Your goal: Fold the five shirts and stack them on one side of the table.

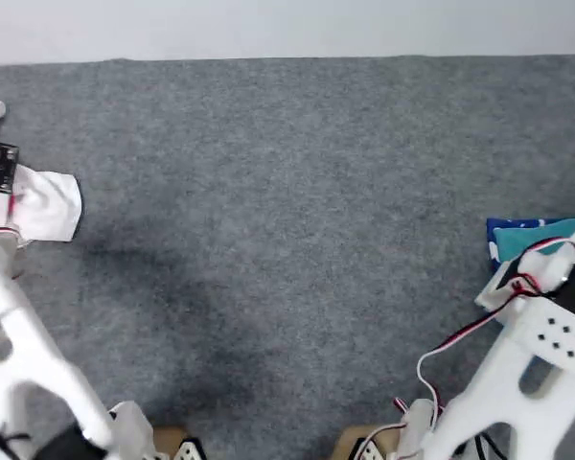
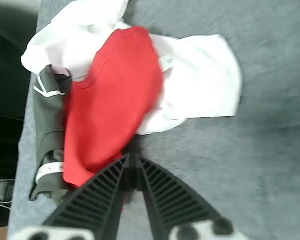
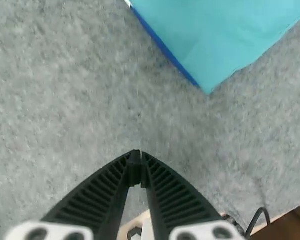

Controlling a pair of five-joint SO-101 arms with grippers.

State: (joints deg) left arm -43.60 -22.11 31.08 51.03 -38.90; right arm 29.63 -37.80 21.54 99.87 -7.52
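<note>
Left claw (image 2: 132, 162) closed at red shirt (image 2: 110, 100), dark shirt (image 2: 47, 130) part-hidden

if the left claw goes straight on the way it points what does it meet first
Probably the red shirt, just ahead of the shut left claw; its height above the cloth is unclear.

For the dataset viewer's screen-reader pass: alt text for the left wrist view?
A red shirt lies over a white shirt, a dark grey garment beside them, on a grey table cover. The shut left claw points at the red shirt's edge.
</note>
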